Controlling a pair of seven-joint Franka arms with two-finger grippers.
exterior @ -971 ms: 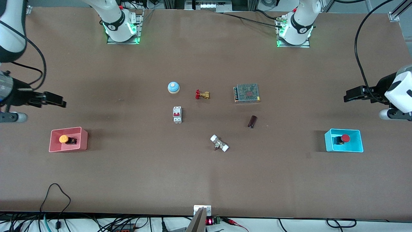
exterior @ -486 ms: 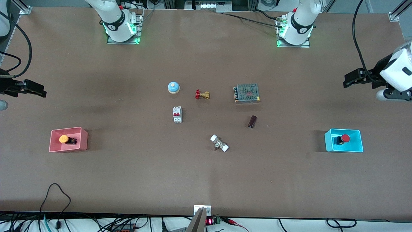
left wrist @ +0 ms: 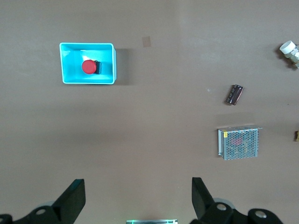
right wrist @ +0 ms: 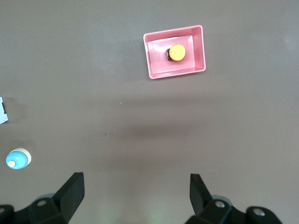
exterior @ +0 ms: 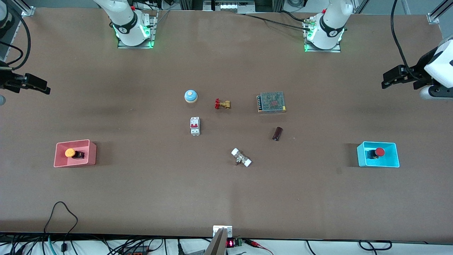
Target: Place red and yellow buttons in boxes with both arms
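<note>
The orange-yellow button (exterior: 70, 152) lies in the pink-red box (exterior: 92, 156) at the right arm's end of the table; both show in the right wrist view, button (right wrist: 177, 52) in box (right wrist: 198, 56). The red button (exterior: 379, 152) lies in the cyan box (exterior: 391, 161) at the left arm's end; the left wrist view shows the button (left wrist: 88, 66) in the box (left wrist: 107, 65). My right gripper (exterior: 44, 86) (right wrist: 135, 186) is open and empty, high over bare table. My left gripper (exterior: 387, 79) (left wrist: 138, 189) is open and empty, high over bare table.
In the table's middle lie a blue dome, a red-handled brass valve (exterior: 222, 104), a white breaker (exterior: 195, 125), a meshed power supply (exterior: 271, 102), a dark cylinder (exterior: 277, 133) and a white-capped fitting (exterior: 241, 157).
Both grippers have risen and drawn back from their boxes toward the robots' bases. The buttons and boxes have not moved.
</note>
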